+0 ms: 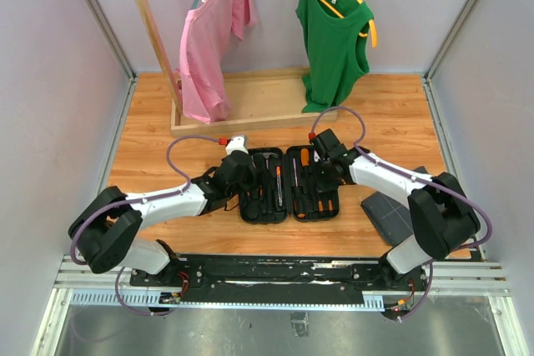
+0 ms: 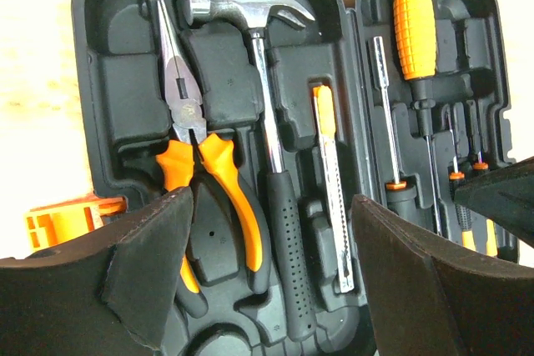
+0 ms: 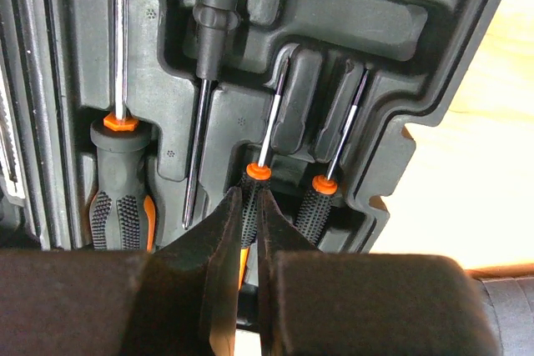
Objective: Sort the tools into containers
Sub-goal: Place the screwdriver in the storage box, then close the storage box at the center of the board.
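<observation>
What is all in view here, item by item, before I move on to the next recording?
tool case: one, black, open at table centre
pliers: one, orange handles, case's left half
hammer: one, silver head, black handle, beside the pliers
utility knife: one, silver and orange, right of the hammer
screwdrivers: four, black and orange, case's right half
tray: one, dark grey, right of the case
clothes rack: one, wooden, table's far side
shirt: one, pink, hanging on the rack
tank top: one, green, hanging on the rack
left gripper: one, black, open over the case's left half
right gripper: one, black, shut at a small screwdriver's handle
</observation>
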`<state>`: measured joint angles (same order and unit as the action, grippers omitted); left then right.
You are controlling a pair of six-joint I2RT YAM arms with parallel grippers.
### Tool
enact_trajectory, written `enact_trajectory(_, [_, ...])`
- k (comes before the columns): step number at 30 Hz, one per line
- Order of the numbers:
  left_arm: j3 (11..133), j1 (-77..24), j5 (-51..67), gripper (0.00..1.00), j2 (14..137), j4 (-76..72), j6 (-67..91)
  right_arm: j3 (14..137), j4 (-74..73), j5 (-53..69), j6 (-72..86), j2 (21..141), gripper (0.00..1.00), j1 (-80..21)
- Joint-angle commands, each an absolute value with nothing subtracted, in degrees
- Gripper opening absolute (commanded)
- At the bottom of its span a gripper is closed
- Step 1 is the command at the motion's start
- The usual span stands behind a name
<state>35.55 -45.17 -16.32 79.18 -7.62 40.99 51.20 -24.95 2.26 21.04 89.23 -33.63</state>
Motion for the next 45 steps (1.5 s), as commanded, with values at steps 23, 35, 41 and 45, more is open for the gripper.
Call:
enact_trajectory(23, [38.7,-44.79,-19.88,0.82,75.52,-4.93,36.35,53.79,-26.67,-1.06,17.67,84.46,0.17,-39.27])
enact_trajectory(35, [37.53,-37.94,-20.1,0.86,66.58,-1.55,33.33,51.33,-23.5,-11.26,12.74,66.43,0.58,-38.61])
enact_trajectory(41, [34.88,-33.07,-17.22,0.88,63.01,-0.87,33.33,46.28,-22.81,-16.44,15.95,60.96,0.77,-36.27])
enact_trajectory(45, [32.78,-29.65,-12.84,0.89,61.52,-1.3,33.57,43.64,-21.91,-12.67,18.66,59.81,0.91,-31.59])
